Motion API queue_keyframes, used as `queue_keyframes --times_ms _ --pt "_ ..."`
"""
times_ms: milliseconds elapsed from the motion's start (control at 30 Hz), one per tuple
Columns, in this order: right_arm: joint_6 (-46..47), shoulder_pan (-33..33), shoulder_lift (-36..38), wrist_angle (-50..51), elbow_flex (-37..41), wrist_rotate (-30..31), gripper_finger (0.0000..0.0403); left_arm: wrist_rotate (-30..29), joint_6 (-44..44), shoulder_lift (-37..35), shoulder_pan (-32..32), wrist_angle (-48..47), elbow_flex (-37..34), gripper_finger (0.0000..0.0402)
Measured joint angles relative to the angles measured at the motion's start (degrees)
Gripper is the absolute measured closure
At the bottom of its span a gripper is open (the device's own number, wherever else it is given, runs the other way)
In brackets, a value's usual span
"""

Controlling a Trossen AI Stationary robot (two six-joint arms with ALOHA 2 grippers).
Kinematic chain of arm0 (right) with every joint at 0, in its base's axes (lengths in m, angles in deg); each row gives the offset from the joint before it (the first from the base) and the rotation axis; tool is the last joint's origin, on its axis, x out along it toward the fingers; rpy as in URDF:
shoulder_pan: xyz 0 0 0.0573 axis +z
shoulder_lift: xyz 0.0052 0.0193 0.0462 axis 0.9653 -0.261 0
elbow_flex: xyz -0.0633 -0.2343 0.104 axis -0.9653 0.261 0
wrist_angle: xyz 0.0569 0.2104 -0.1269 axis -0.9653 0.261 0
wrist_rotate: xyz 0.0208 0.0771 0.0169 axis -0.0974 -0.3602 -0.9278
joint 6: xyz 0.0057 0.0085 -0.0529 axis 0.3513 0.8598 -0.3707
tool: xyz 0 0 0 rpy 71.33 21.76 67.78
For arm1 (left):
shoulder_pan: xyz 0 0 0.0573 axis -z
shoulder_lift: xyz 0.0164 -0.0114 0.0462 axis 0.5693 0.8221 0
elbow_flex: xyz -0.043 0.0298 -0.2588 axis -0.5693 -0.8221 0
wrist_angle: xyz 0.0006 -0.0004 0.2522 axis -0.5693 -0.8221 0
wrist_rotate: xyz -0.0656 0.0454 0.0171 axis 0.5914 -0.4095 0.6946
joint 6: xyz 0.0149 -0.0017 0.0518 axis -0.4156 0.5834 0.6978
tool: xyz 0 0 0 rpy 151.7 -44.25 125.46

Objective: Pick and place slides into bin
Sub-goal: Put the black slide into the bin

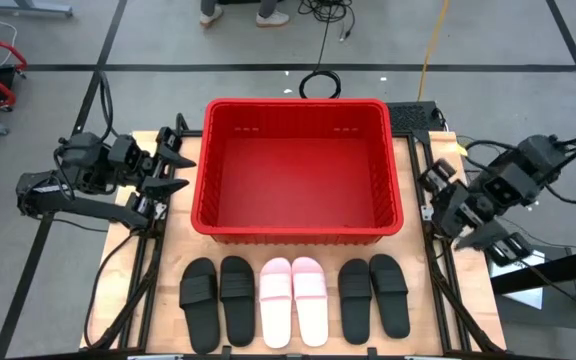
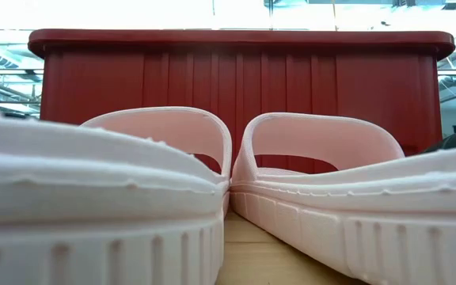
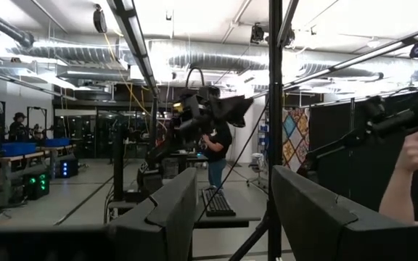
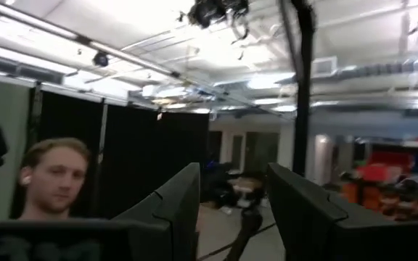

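Reaching in is the risk: six slides [image 1: 293, 300] lie side by side w/ almost no gaps, in a row just in front of the bin [image 1: 298, 112], so a finger going for one could nudge its neighbour or clip the bin's front rim. Left gripper [image 1: 173, 170] waits beside the bin's left wall, right gripper [image 1: 468, 225] beside its right wall, both w/ fingers apart, nothing held. Bin interior is bare, plenty of room; table edge sits close behind the slides' heels.

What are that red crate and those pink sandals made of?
The red bin looks like hard moulded plastic: ribbed walls, thick rim, slight sheen. The pink slides seem to be soft moulded foam or rubber, matte, with a fine grainy surface and grooved sole edges in the low view.
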State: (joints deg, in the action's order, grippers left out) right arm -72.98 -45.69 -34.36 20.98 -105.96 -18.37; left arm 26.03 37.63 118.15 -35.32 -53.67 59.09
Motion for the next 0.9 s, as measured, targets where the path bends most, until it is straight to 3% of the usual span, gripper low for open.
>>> queue_keyframes --times_ms 100,467,733,900 --pt "-0.3 3.0 -1.3 3.4 -0.8 2.5 0.0252 0.0 0.0 0.0 0.0 0.0 0.0 0.0215" --pt "0.6 15.4 -6.6 13.5 -1.8 24.6 0.0252 0.0 0.0 0.0 0.0 -0.3 0.0 0.0215" --pt "7.9 22.8 -8.6 19.1 -1.8 38.9 0.0252 0.0 0.0 0.0 0.0 -0.3 0.0 0.0215" --pt "15.6 25.5 -9.2 26.6 -1.8 43.4 0.0252 0.0 -0.1 0.0 0.0 -0.3 0.0 0.0215"
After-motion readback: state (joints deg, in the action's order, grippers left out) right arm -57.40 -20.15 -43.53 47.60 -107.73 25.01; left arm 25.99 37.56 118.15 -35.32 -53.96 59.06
